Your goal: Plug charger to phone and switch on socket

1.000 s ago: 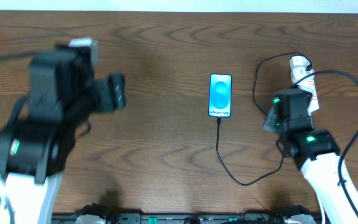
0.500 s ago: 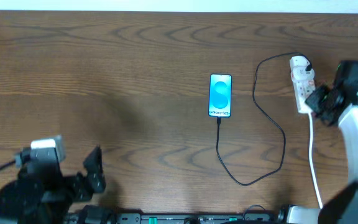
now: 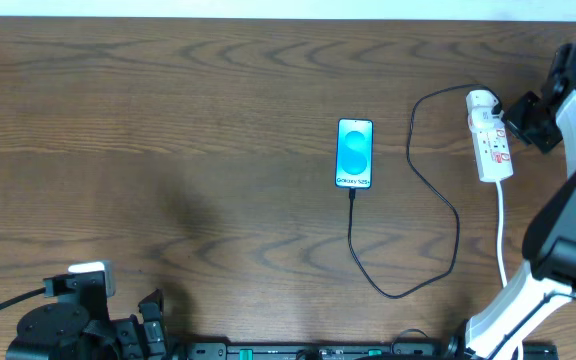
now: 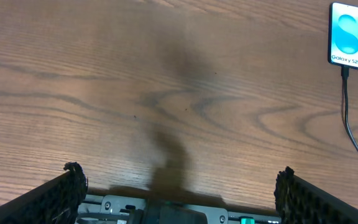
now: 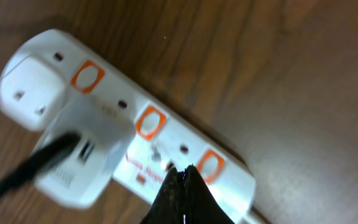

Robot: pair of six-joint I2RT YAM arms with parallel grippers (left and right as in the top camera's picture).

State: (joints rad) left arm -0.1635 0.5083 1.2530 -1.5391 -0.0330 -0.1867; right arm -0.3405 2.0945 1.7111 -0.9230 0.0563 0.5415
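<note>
My left jaws stand wide apart at the near left corner of the surface. My right jaws are pressed together, their tip at the socket [image 3: 490, 140] near the far right corner; whether they touch it I cannot tell. The phone [image 3: 355, 152] lies mid-surface, screen lit, with the charger [image 3: 352, 230] meeting its near end.
</note>
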